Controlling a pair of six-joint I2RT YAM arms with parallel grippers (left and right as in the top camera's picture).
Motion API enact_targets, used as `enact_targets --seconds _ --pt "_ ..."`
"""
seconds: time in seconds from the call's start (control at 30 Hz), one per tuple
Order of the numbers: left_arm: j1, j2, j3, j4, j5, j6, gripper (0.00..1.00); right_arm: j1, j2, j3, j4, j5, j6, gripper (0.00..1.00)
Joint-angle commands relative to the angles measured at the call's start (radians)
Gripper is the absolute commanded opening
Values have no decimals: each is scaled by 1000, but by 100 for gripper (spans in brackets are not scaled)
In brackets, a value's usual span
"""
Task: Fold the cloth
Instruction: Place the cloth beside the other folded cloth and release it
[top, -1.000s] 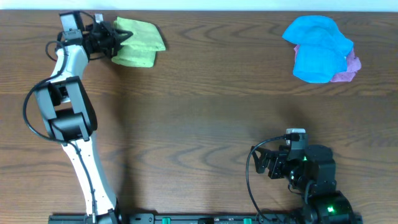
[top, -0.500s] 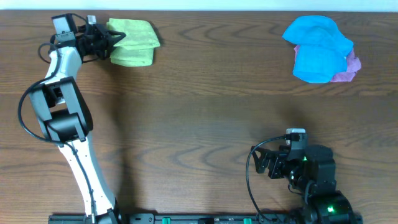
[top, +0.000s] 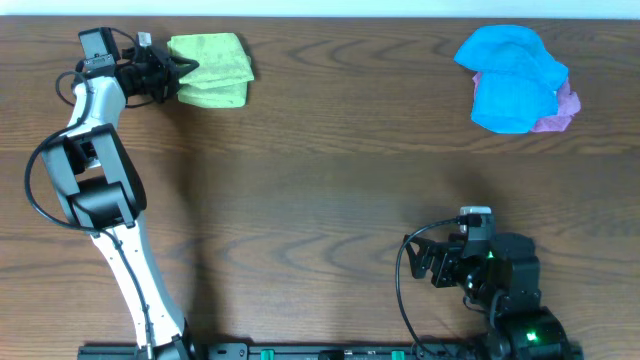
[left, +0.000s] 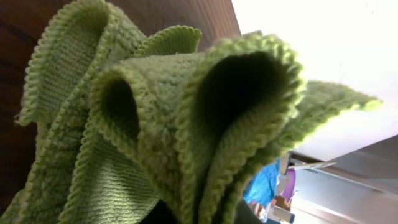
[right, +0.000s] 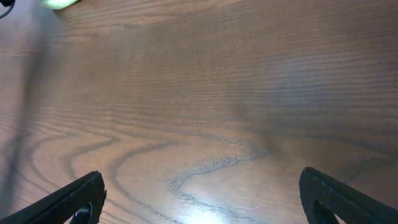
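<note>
The left hand (top: 172, 74) meets the cloth's (top: 215, 68) edge, grip impossible to tell. The right hand (right: 200, 194) gapes wide above the tabletop (top: 320, 160).

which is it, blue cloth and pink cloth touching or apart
Touching. The overhead view shows the blue cloth lying over the pink cloth, which peeks out from under its lower right edge.

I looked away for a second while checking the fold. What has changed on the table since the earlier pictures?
The left end effector, at the left edge of the cloth, moved left, and the folded cloth slid left with it. Whether it grips the cloth now is unclear. The right end effector, open, and the blue cloth stayed put.
</note>
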Motion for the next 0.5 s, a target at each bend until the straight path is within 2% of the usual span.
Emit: enact_targets --seconds 0.0,0.07,0.27,0.47 --pt "5 -6 23 -6 4 42 22 -8 -5 -5 -1 -5 14 99" --pt "9 -6 23 -6 4 47 25 -8 -5 -5 -1 -5 14 99" --pt "35 -7 23 -7 18 68 45 -8 -5 -5 -1 -5 14 99" --pt "62 -11 23 -13 28 71 56 -8 -5 -5 -1 -4 14 99"
